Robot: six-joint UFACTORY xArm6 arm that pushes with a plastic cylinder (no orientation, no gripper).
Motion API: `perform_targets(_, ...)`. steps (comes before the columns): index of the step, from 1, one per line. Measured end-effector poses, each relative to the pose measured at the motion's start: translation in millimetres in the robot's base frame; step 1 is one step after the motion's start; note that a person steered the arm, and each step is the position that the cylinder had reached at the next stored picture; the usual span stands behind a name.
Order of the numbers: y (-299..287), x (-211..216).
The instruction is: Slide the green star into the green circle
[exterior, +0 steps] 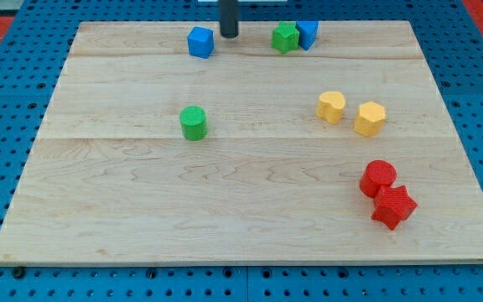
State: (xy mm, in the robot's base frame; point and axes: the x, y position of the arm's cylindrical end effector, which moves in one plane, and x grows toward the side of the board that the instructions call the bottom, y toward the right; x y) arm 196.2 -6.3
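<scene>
The green star [285, 38] sits near the view's top edge, right of centre, touching a blue block [308, 33] on its right. The green circle [194, 123], a short cylinder, stands left of centre in the middle of the board. My tip [229, 34] is at the view's top, between a blue cube [200, 42] on its left and the green star on its right, touching neither. The green circle lies well below and slightly left of my tip.
A yellow heart [331, 106] and a yellow hexagon [371, 118] lie at the right middle. A red circle [379, 178] and a red star [393, 206] touch at the lower right. The wooden board [99, 210] rests on a blue pegboard.
</scene>
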Motion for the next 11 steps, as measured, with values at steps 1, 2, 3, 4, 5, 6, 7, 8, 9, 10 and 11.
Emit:
perform_targets(1,30,4)
perform_targets(2,78,37)
perform_targets(3,85,33)
perform_targets(4,95,13)
perform_targets(5,122,39)
perform_targets(6,136,79)
perform_targets(7,84,126)
perform_targets(8,2,157)
perform_targets(9,-40,189)
perform_targets(10,-57,152)
perform_targets(11,-158,117)
